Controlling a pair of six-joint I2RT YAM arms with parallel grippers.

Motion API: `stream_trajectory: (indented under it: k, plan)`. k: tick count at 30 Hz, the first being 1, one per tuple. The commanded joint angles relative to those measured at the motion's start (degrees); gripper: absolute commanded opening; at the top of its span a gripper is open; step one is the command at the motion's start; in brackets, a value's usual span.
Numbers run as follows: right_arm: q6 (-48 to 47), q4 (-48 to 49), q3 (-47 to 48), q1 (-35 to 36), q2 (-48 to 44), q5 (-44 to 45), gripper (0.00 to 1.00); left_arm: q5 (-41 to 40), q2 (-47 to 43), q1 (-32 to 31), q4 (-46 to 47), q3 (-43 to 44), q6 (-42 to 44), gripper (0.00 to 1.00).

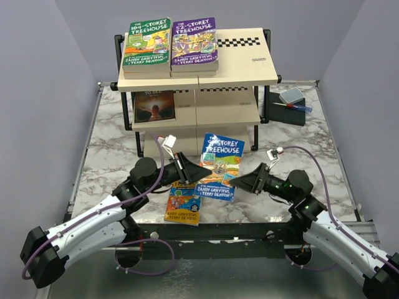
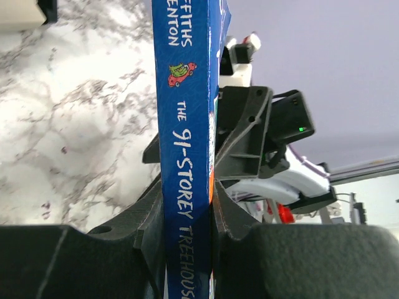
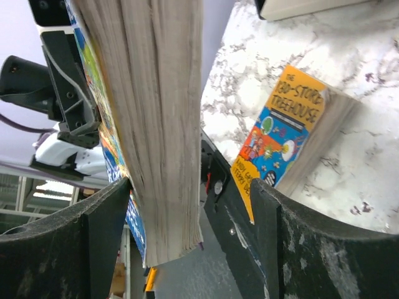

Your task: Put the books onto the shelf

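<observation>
Left claw (image 1: 201,176) clamps blue book (image 1: 219,163) above marble table (image 1: 112,149); grey walls (image 1: 37,75) around.

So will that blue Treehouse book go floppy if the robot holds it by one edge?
Probably not much: the 91-Storey Treehouse book stands straight while the left fingers pinch it near the spine. Its thick page block suggests it's fairly stiff and a bit heavy. The glossy cover might slip.

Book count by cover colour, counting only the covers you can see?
green book: 1
purple book: 1
dark book: 1
blue book: 1
orange-and-blue book: 1
Total: 5
</observation>
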Motion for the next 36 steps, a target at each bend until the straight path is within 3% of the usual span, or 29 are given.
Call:
stream_trajectory:
  k: [1,9,18,25,36]
  plan:
    - [0.7,2.1,2.5,0.2,-0.1,-4.1,0.78,-2.7,-4.1,-0.1,11.3,1.7,-5.0,0.0]
    - [3.5,9.9,3.8,1.2,2.3,-6.6,0.78,-6.2,-8.1,-0.1,15.9,-0.9,-7.9,0.0]
    - [3.1,13.9,8.7,9.4,7.6,-2.6,0.77,-8.5,-10.4,-0.1,18.8,-3.6,-9.0,0.0]
    - [1.7,14.1,10.8,15.2,7.6,3.9,0.71,-10.3,-12.8,-0.1,18.8,-5.7,-9.6,0.0]
    - [0.9,11.3,13.5,18.6,7.4,11.9,0.58,-11.0,-15.5,-0.1,16.3,-6.8,-7.7,0.0]
